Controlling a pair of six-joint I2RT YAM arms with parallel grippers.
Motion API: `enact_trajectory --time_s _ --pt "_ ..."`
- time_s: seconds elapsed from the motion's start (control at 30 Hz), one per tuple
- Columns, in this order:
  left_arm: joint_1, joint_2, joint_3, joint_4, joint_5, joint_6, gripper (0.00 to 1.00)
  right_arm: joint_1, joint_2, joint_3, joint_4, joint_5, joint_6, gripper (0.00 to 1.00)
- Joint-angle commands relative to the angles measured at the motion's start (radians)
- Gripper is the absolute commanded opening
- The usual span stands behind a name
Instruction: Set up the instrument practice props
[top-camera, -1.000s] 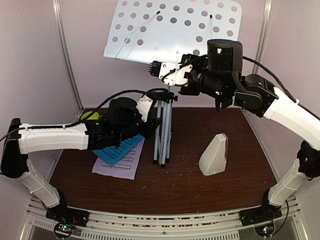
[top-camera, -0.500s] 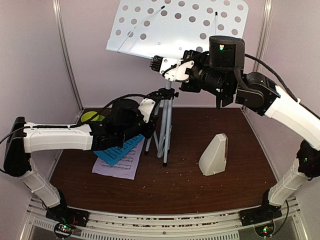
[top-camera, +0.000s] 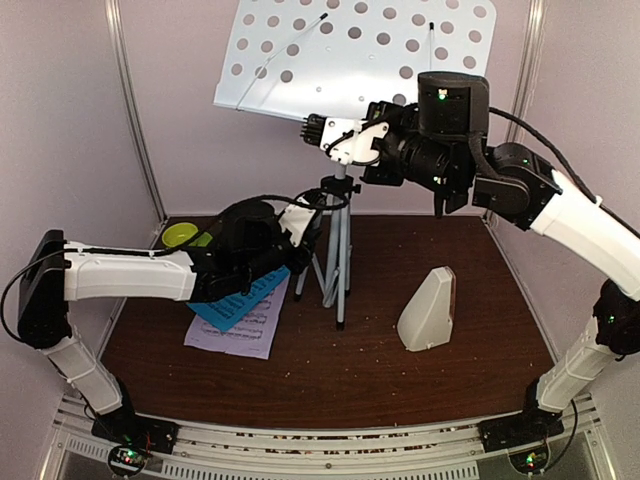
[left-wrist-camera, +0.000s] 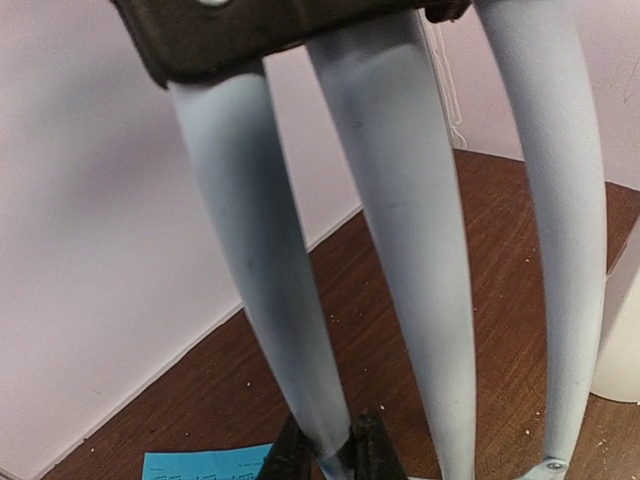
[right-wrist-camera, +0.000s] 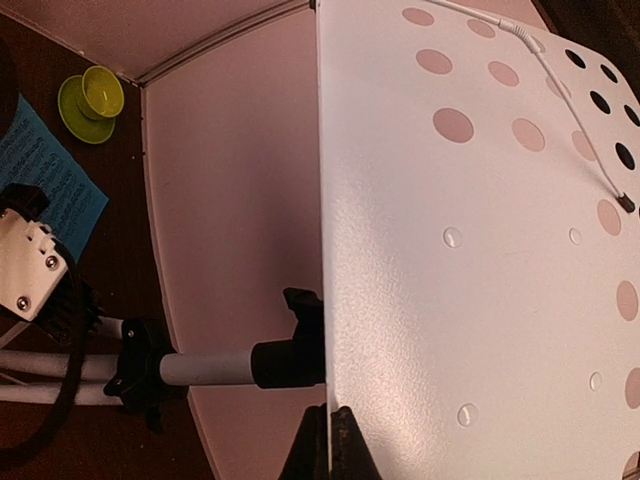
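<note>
The white perforated music stand desk (top-camera: 360, 55) stands high at the back on a silver tripod (top-camera: 340, 260) with its legs spread. My right gripper (top-camera: 312, 129) is shut on the desk's lower edge; the right wrist view shows the desk (right-wrist-camera: 480, 250) pinched between the fingers of the right gripper (right-wrist-camera: 330, 448). My left gripper (top-camera: 306, 238) is shut on one tripod leg (left-wrist-camera: 270, 300), high up, seen in the left wrist view (left-wrist-camera: 333, 455). The cyan page (top-camera: 240, 300) lies on the lilac page (top-camera: 245, 338) left of the tripod. The cream metronome (top-camera: 430, 310) stands to the right.
A lime-green bowl (top-camera: 180, 235) and saucer sit at the back left corner, also in the right wrist view (right-wrist-camera: 100, 90). Pale walls close in the back and both sides. The stand's pole (right-wrist-camera: 200, 368) runs from the desk to the tripod hub.
The folded tripod legs have spread apart as my left gripper drew one leg outward. The desk, held by my right gripper, has risen slightly.
</note>
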Motion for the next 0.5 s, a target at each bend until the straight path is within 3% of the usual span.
enact_trajectory --time_s 0.0,0.47 --pt "0.014 0.080 0.025 0.007 0.064 0.128 0.00 0.011 -0.094 0.028 0.314 -0.026 -0.013 0.00" --pt "0.022 0.157 0.001 0.010 0.085 0.101 0.00 0.004 -0.128 -0.142 0.383 -0.007 -0.020 0.01"
